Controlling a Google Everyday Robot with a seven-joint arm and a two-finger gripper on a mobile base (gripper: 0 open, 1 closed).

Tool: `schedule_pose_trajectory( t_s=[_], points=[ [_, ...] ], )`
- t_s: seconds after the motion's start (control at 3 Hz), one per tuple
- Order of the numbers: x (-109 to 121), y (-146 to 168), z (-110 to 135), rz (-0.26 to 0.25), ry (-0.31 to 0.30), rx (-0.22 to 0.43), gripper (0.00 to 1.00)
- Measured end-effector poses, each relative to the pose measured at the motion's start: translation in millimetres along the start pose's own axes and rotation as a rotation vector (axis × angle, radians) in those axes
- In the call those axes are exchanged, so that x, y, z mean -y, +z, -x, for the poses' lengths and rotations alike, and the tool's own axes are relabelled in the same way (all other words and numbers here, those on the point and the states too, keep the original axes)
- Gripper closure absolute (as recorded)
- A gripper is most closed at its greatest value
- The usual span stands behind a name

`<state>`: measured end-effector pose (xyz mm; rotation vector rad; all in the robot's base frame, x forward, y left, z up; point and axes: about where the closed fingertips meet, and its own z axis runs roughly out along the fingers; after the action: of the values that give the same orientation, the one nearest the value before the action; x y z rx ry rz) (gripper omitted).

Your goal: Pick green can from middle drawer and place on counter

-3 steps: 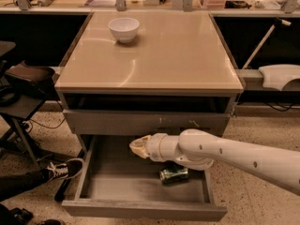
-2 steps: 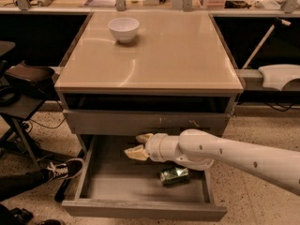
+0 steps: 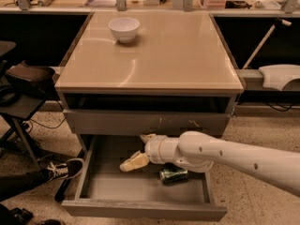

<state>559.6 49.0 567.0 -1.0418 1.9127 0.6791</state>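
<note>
1. Grey metal marks the middle drawer (image 3: pixel 140 209). It stands pulled out below the scratched drawer front (image 3: pixel 150 122), so the can is open to reach from above.
2. The green can (image 3: pixel 173 174) lies on its side on the drawer floor, toward the right and rear. It is partly tucked under the wrist of the white arm (image 3: pixel 234 161).
3. The pincer (image 3: pixel 133 151) is down inside the drawer, just to the left of the can. Its two pale fingers are spread apart with nothing between them. They point left, away from the can, so no grasp is made.
4. The beige worktop (image 3: pixel 164 60) above carries a white bowl (image 3: pixel 123 28) near its rear left corner. The can is not on it, so the placing step is not yet done.
5. Judged from this, the task is at an early stage. The drawer is accessible and the arm has reached in, but the can is neither gripped nor lifted.
6. The pincer must be brought around the can and closed on it. The can must then be raised past the drawer's walls and the scratched front above, and set down on the worktop away from the bowl.
7. The can will likely need care. It lies on its side and could roll when touched, and the wrist crowds the space right above it.
</note>
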Motion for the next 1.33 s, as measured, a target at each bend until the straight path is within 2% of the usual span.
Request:
schedule_pose_trajectory(
  t_s=[0.33, 0.67, 1.0, 1.33],
  points=[
    [-3.0, 0.2, -0.1, 0.0, 0.0, 0.0, 0.0],
    [10.5, -23.9, -17.3, -0.11, 0.035, -0.032, 0.0],
    [28.8, -86.2, -58.2, -0.324, 0.129, -0.109, 0.0],
    [39.1, -93.8, -62.7, -0.394, 0.118, -0.118, 0.0]
  ],
)
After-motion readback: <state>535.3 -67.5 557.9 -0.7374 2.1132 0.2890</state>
